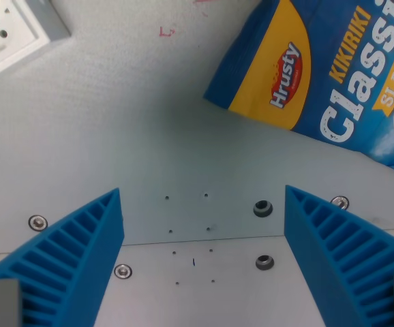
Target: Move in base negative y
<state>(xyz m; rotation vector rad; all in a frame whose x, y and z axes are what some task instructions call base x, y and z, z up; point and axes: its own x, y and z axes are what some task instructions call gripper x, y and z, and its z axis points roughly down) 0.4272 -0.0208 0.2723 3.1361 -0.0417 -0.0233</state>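
tool (204,255): wide open, nothing between the fingers (81,259). Blue ribbed plastic, wedge-shaped, one each side of frame. Gap frames bare worktop only.
task thing: none to grab, it's a pure translation in base -y. Which way that runs in the wrist view, can't tell from one frame.
why open/empty: my guess, motion-only step, so no reason to close on anything.
worktop (149,129): matte pale grey, faint speckle. Seam runs across low in frame; metal plate below w/ screws + small drilled holes.
snack bag (333,75): glossy blue/yellow foil, "Hrusty Classic", lying flat on worktop at wrist view's upper right, partly cut off. Apart from the fingers.
socket (9,30): white plastic outlet in square frame, wrist view's top left corner, well apart from tool.
risk: low, I'd judge; watch the bag if the path heads that side.
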